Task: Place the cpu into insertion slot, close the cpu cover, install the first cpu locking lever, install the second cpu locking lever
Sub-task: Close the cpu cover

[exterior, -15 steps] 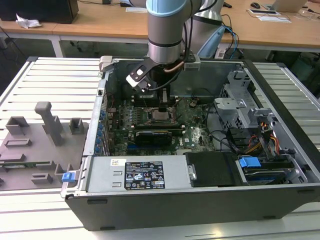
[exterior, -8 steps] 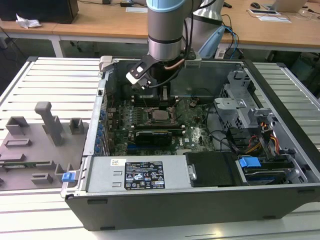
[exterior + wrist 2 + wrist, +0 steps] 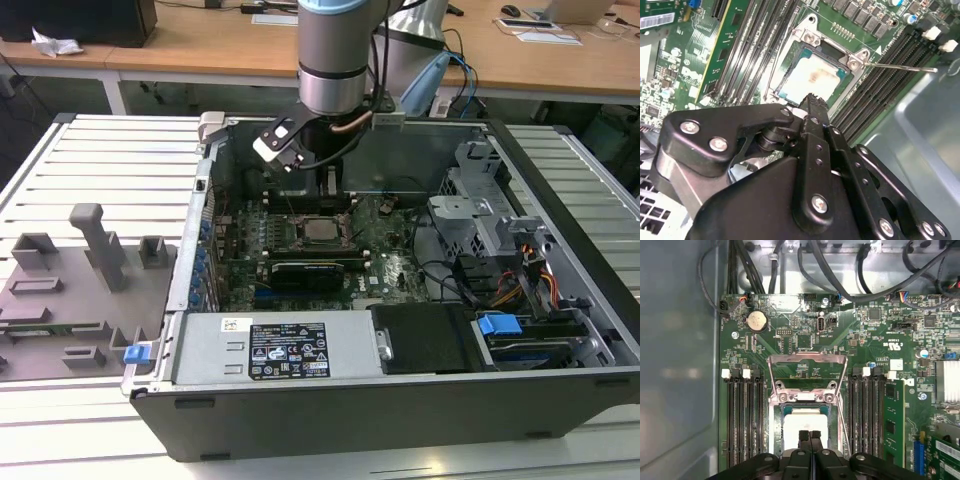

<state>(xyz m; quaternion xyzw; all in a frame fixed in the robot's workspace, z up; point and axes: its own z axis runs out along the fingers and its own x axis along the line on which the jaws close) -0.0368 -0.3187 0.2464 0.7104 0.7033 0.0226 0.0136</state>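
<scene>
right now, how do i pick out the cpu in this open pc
Find the green motherboard in the open case, then the gap between its two banks of long black memory slots. The cpu sits there, by the gripper: a flat square whose pale silvery top stands out from the dark slots.

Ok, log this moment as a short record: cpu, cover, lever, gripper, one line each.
cpu: pale top exposed, lying in the insertion slot
cpu cover: raised open, green board visible through its window
locking lever: one thin rod sticking out free beside the slot, not latched
gripper: directly over the cpu, jaws together with nothing between them; contact with the chip unclear
</scene>
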